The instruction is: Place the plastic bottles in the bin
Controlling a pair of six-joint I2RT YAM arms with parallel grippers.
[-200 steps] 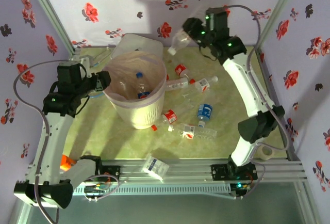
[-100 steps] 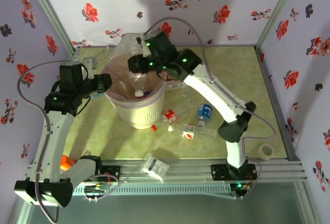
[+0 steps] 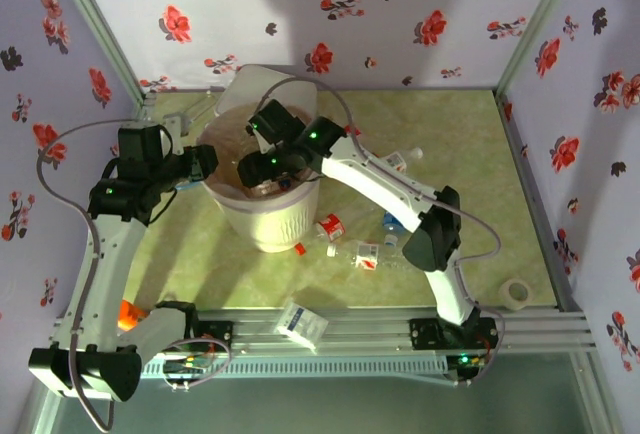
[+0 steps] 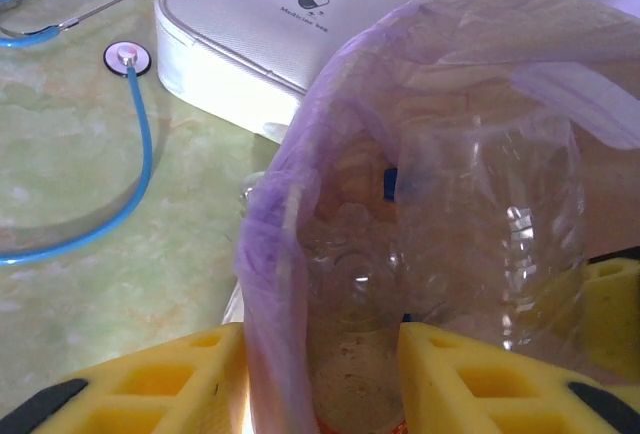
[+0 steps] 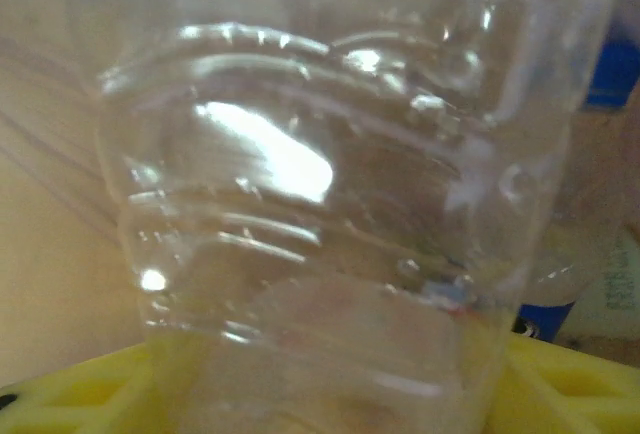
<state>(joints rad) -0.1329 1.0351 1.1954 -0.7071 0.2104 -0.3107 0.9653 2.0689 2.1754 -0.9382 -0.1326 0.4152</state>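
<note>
— Top external view has the right end effector point(image 3: 257, 167) down inside the mouth of the bin point(image 3: 265, 236), agreed?
— Yes. Its wrist camera shows a clear bottle point(image 5: 320, 204) between the yellow fingers point(image 5: 570, 384); gripped or loose, I cannot tell.
— And the left end effector point(image 4: 322, 384)?
— Astride the bin's lined rim, steadying it, I think. Whether it truly pinches, I cannot tell.
— So how should this be done well?
— Spread the jaws wide, low over the bottles already inside, then lift straight up clear of the liner bag point(image 4: 300, 184). More bottles point(image 3: 365, 254) wait on the surface point(image 3: 450, 134).
</note>
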